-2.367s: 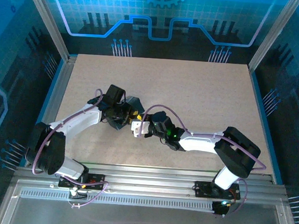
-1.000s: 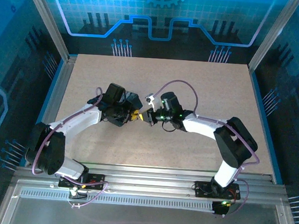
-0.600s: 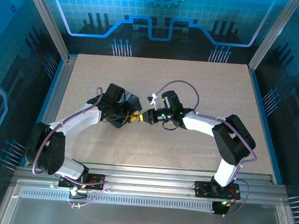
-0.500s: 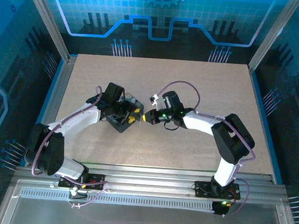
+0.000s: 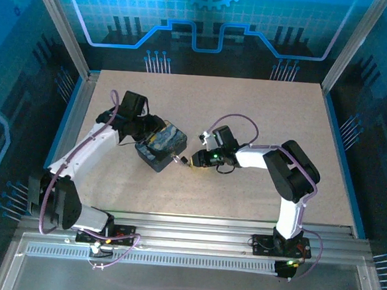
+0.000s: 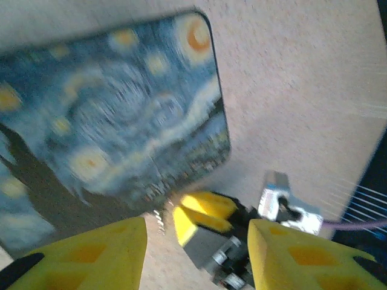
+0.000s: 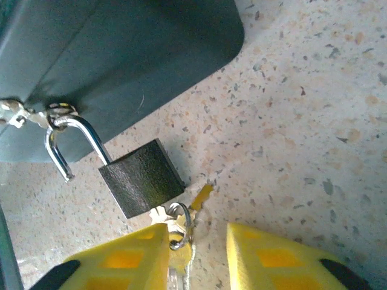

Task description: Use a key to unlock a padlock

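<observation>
The small black padlock point(image 7: 142, 179) lies on the table, its silver shackle point(image 7: 65, 140) hooked through the hasp of the dark box point(image 7: 121, 54). The shackle's short end stands free of the body. A pale key point(image 7: 162, 215) on a ring point(image 7: 181, 225) sits at the padlock's bottom edge; I cannot tell if it is inserted. A second, golden key tip point(image 7: 203, 194) points away. My right gripper point(image 7: 196, 257) point(image 5: 192, 161) is open just behind the keys, its left finger point(image 7: 121, 260) touching the ring. My left gripper point(image 6: 196, 254) point(image 5: 147, 130) hangs open above the box.
The swirl-patterned box point(image 5: 161, 145) point(image 6: 109, 121) sits left of the table's middle, between the two arms. My right gripper's yellow fingers point(image 6: 202, 211) show past the box's corner in the left wrist view. Bare tabletop point(image 5: 262, 110) spreads to the far right.
My left arm has drawn back to the far left, uncovering the box. My right gripper has dropped lower and nearer, to the padlock at the box's near right corner.
</observation>
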Robot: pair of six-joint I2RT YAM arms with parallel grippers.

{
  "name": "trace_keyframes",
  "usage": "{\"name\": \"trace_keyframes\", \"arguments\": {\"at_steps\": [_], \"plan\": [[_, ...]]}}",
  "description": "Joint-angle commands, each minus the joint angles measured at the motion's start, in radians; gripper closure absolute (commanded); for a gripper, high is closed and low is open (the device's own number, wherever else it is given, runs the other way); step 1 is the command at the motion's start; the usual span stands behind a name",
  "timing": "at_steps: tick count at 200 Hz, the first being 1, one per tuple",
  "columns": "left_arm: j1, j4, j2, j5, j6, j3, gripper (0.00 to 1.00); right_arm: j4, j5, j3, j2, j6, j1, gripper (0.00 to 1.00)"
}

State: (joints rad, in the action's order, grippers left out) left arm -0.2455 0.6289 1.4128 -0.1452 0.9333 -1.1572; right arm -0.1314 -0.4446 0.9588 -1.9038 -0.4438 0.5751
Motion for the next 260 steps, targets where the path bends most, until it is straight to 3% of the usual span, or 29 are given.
{"name": "trace_keyframes", "arguments": {"at_steps": [1, 41, 75, 132, 152, 187, 226, 248, 260], "plan": [[0.009, 0.117, 0.039, 0.146, -0.216, -0.019, 0.52, -0.006, -0.032, -0.009, 0.053, 0.067, -0.014, 0.66], [0.038, 0.073, 0.091, 0.177, -0.287, 0.005, 0.52, 0.179, 0.036, 0.137, -0.005, 0.250, 0.066, 0.56], [0.079, 0.048, 0.113, 0.161, -0.301, 0.019, 0.51, 0.186, 0.140, 0.174, -0.055, 0.315, 0.115, 0.51], [0.144, 0.032, 0.098, 0.141, -0.319, 0.053, 0.51, 0.221, 0.182, 0.208, -0.113, 0.322, 0.121, 0.53], [0.148, 0.032, 0.099, 0.159, -0.334, 0.054, 0.52, 0.212, 0.189, 0.205, -0.126, 0.306, 0.126, 0.60], [0.148, 0.013, 0.118, 0.164, -0.332, 0.082, 0.53, 0.141, 0.173, 0.190, -0.121, 0.159, 0.129, 0.79], [0.146, -0.016, 0.113, 0.124, -0.302, 0.142, 0.56, -0.130, 0.194, 0.039, -0.052, -0.192, 0.126, 0.92], [0.143, -0.020, 0.090, 0.109, -0.279, 0.175, 0.57, -0.299, 0.248, -0.023, -0.025, -0.348, 0.143, 0.92], [0.143, -0.017, 0.076, 0.115, -0.271, 0.189, 0.57, -0.271, 0.267, -0.003, -0.019, -0.337, 0.157, 0.80]]}}
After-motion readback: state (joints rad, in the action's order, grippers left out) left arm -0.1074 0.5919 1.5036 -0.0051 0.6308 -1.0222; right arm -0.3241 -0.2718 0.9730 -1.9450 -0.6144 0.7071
